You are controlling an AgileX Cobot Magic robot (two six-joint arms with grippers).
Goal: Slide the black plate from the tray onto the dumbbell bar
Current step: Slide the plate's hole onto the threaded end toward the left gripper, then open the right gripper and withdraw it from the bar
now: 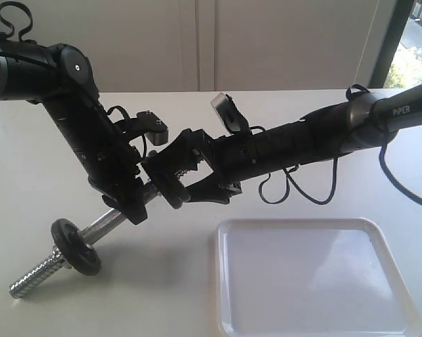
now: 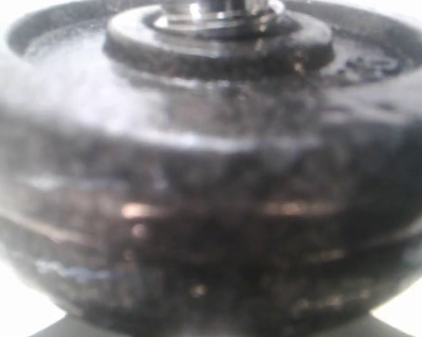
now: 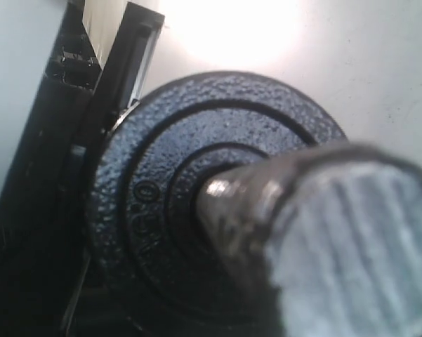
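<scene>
The black plate (image 3: 151,151), a small round cast-iron disc with a pebbled matte face and a raised ring around its hole, is no longer on the tray. It sits threaded over the far, raised end of the dumbbell bar (image 1: 102,226), a short chrome steel rod with coarse threaded ends. In the right wrist view the rod runs straight through the plate's hole. Treat the plate as dense and rigid: it will not flex or dent, but it should slip freely down the smooth chrome, and on the threads it may cock and bind. If you must take it again, pinch it across the outer rim, flat faces square to the rod, never by the hub. Your right claw (image 1: 174,181) is just beside the plate with its jaws spread wide. No pad shows on the rim, so I read it as released. Your left claw (image 1: 135,203) is clenched around the rod's middle, holding it slanted, with the near-left threaded tip low by the white table (image 1: 28,161). Whether that tip touches, you cannot tell. A second black disc (image 1: 77,247) rides the rod near that low end. The shallow white glossy plastic tray (image 1: 228,281) lies near right, well apart from both arms. The task looks close to finished.
</scene>
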